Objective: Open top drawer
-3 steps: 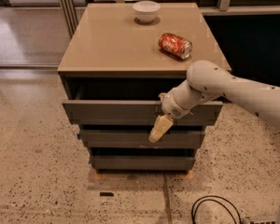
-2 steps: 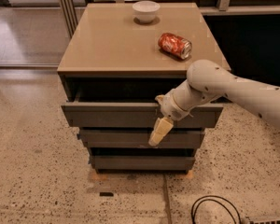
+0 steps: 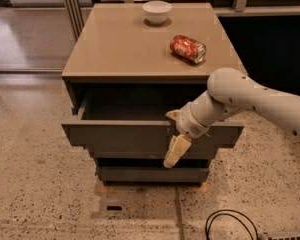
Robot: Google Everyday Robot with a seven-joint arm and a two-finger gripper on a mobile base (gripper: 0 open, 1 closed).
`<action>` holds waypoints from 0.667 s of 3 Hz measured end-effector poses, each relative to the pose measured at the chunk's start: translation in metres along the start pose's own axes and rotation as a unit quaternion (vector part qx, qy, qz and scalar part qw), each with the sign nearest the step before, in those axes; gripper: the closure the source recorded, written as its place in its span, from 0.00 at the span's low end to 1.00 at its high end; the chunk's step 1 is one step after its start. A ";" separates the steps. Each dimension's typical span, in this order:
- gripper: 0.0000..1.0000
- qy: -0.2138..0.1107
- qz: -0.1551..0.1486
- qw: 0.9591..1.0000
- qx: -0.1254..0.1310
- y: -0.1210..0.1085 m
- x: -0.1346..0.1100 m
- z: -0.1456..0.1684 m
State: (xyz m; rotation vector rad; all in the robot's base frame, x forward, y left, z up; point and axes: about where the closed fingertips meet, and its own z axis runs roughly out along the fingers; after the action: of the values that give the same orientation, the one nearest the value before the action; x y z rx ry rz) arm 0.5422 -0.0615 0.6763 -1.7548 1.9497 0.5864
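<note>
One can (image 3: 188,49), end effector (image 3: 174,138) at top drawer (image 3: 120,136)

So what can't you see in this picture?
All in the camera view:
- Inside the top drawer: dark, under the cabinet top.
- The gripper at the drawer's front edge: its grip is hidden by the arm.
- Middle drawer: partly covered by the open top drawer.
- Black cable: cut off by the bottom edge.

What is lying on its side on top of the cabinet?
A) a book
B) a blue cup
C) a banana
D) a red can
D: a red can lies on its side on the cabinet top, while the tool is lower down, at the front of the pulled-out top drawer.
</note>
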 end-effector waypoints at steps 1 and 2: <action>0.00 -0.006 0.005 1.000 -0.021 0.009 0.006 0.003; 0.00 -0.002 0.011 0.999 -0.046 0.030 0.015 -0.001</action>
State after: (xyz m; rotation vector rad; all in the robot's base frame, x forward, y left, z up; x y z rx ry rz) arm 0.5108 -0.0712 0.6683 -1.7877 1.9694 0.6956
